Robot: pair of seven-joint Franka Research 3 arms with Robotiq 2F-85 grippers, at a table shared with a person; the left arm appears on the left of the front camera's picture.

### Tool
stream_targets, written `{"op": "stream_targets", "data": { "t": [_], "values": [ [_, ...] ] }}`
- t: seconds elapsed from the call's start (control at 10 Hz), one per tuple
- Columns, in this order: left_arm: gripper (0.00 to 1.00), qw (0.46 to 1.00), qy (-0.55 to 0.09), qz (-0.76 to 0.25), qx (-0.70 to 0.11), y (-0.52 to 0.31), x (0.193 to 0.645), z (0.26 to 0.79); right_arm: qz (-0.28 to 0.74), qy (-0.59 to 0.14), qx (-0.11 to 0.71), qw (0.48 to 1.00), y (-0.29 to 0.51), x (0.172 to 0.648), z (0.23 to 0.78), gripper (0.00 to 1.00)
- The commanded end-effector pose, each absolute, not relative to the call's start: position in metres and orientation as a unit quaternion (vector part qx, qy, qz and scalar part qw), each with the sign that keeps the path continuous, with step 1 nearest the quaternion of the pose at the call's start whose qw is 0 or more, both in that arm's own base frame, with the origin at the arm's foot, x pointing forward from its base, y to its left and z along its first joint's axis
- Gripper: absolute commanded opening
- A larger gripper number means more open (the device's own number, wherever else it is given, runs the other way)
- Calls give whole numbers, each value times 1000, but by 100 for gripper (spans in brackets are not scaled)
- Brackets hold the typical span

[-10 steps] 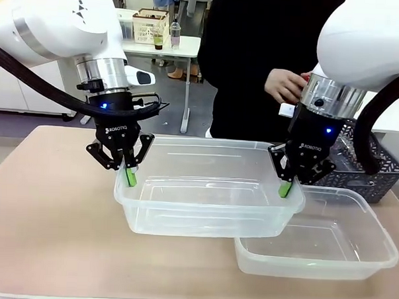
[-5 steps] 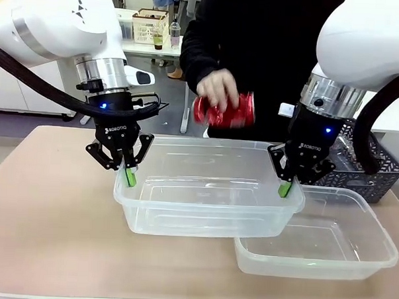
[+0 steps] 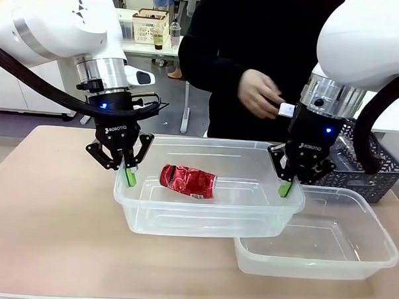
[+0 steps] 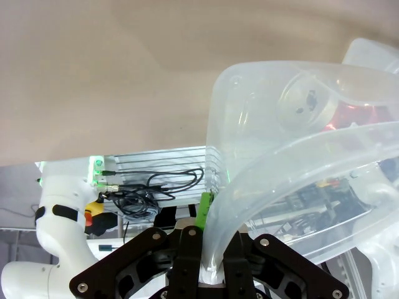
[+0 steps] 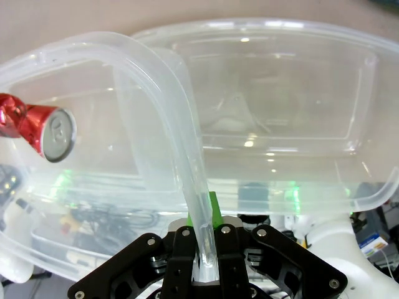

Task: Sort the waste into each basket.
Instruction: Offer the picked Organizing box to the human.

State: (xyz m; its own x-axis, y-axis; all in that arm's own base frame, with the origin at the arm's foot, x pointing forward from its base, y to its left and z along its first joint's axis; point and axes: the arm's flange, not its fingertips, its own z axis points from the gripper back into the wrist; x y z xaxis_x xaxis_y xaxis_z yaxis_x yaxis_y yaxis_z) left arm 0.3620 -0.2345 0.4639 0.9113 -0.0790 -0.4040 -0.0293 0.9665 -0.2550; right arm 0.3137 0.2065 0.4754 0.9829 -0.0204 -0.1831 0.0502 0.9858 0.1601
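Since the left gripper point(image 3: 129, 177) and right gripper point(image 3: 286, 189) clamp only the tub's point(image 3: 203, 220) thin rim, uneven motion could slip it loose and spill the can point(image 3: 187, 181).

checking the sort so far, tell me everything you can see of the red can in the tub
The can is shiny red metal with a silver end, and its body is crumpled. It lies on its side inside the upper clear tub, left of the middle, and seems to rest on the tub's floor. Nothing else touches it.
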Motion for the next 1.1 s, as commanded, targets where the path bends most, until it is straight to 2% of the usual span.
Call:
{"op": "stream_targets", "data": {
  "t": [0.0,1.0],
  "values": [
    [4,967,213,-11,-137,-236,361,468,-15,90,80,993,205,314,479,5],
    [4,967,213,-11,-137,-236,361,468,-15,90,80,993,205,314,479,5]
  ]
}}
